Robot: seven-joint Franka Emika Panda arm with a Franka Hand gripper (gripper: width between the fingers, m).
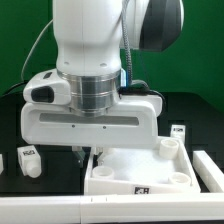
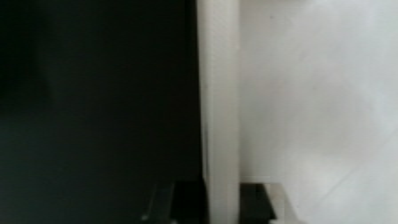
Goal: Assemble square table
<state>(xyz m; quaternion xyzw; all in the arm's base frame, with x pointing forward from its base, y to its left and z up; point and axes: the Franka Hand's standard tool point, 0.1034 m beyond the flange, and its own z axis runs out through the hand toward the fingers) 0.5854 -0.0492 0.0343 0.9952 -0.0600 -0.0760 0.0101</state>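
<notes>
My gripper [image 2: 219, 206] pinching the table top [image 1: 130, 168] by its rim, fingers nearly together, a leg [image 1: 29, 160] lying apart

The arm [image 1: 88, 40] reaches down with its wrist [image 1: 90, 92] held vertical — the gripper [image 1: 87, 155] hangs low, its two dark fingers [image 2: 178, 203] drawn tightly together.

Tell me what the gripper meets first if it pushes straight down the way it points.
The gripper looks shut on the edge of the square table top, which runs between its fingers. Going straight down, the inner fingertip would likely meet the white floor of the table top first, though depth is unclear.
</notes>
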